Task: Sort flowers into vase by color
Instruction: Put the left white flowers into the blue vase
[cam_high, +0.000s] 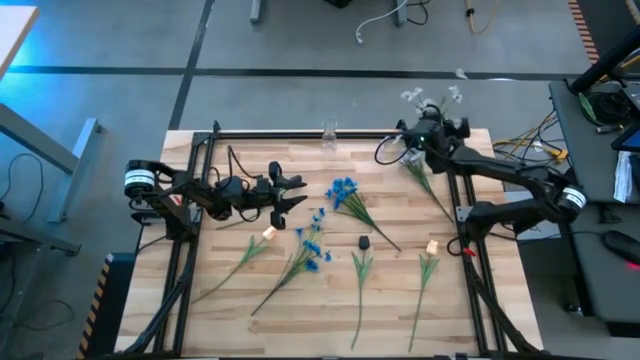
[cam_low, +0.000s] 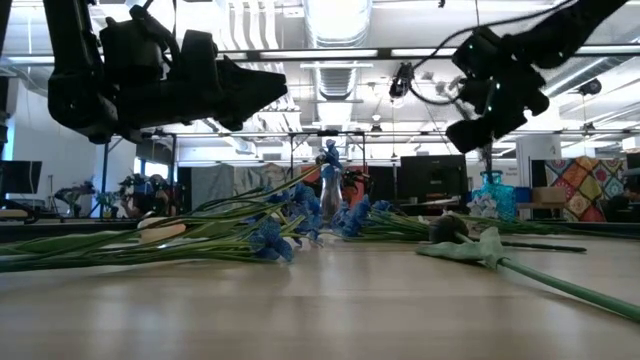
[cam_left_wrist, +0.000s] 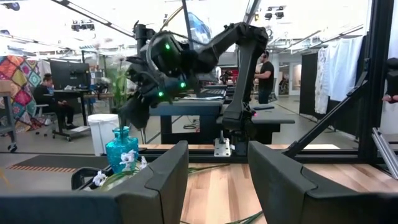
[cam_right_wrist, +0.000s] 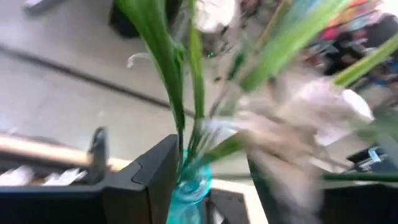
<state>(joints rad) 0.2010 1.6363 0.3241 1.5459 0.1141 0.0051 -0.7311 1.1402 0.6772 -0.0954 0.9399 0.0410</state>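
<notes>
Right claw (cam_high: 437, 112) sits over the far right corner of the wooden worktop (cam_high: 330, 300), above a turquoise glass vase (cam_left_wrist: 121, 148) holding white-flowered sprigs (cam_high: 428, 98); fingers spread, gripping nothing, green stems between them in the wrist view. Left claw (cam_high: 298, 193) hovers over the left-centre of the worktop, fingers apart, empty. Loose flowers lie across the worktop: blue-blossomed sprigs (cam_high: 344, 192) mid-worktop, pale-headed ones (cam_high: 430, 250) toward the right, one dark head (cam_high: 364, 241) between. No readable writing or labels.
</notes>
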